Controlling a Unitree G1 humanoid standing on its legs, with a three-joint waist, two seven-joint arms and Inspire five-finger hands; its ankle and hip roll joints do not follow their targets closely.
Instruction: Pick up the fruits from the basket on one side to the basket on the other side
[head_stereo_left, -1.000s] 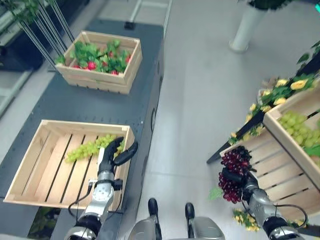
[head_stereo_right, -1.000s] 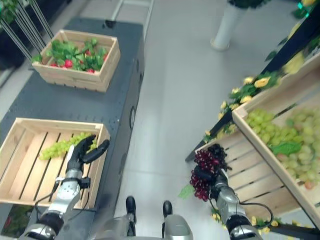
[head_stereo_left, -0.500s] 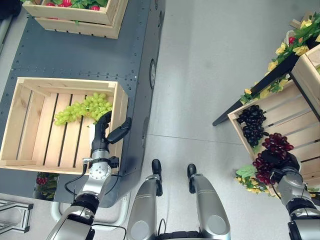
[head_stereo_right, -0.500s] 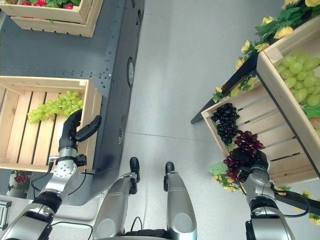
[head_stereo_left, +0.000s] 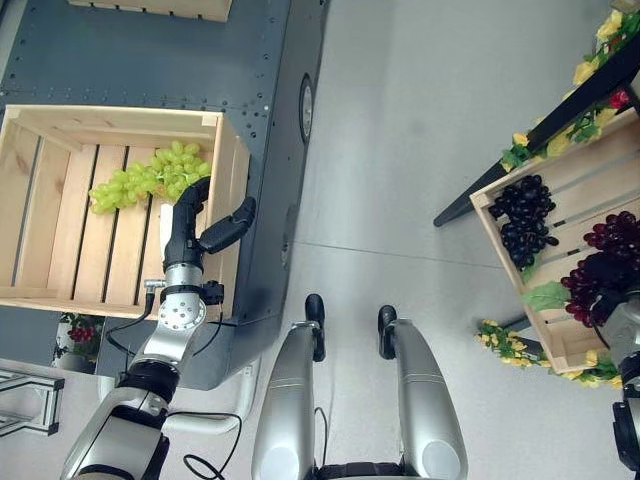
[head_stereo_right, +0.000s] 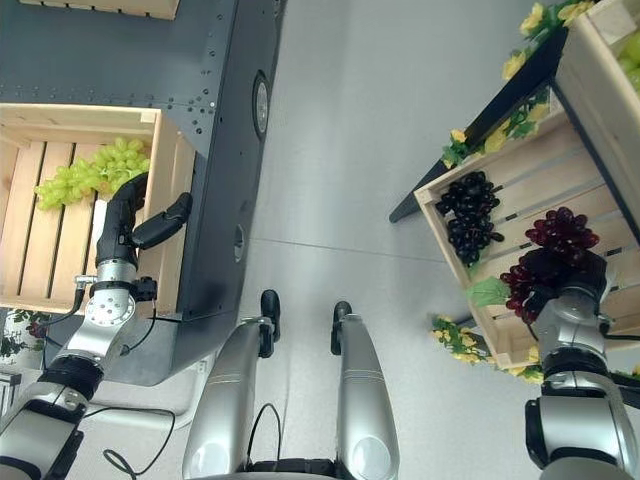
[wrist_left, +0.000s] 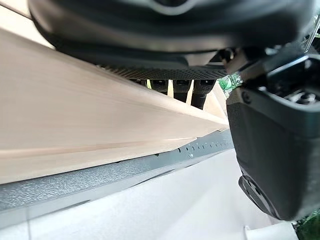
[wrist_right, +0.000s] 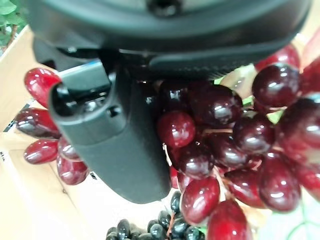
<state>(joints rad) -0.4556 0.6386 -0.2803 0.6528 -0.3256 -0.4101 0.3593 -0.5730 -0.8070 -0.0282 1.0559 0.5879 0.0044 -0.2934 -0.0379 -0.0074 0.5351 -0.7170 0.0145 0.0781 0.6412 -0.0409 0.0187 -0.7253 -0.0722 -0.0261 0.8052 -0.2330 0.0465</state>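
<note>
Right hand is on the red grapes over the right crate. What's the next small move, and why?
Probably open the right hand and let the red grapes go. Its thumb and fingers are curled round the red grape bunch, which hangs over the slatted crate just beside the black grapes. Opening the hand should leave it in the right crate.

Left arm extended forward, left hand (head_stereo_left: 188, 222) upright, fingers straight and together, thumb (head_stereo_left: 228, 224) splayed out to side. Right arm raised at far right, right hand (head_stereo_right: 556, 277) curled round red grape bunch (wrist_right: 220, 145), thumb (wrist_right: 120, 145) pressed against grapes.
</note>
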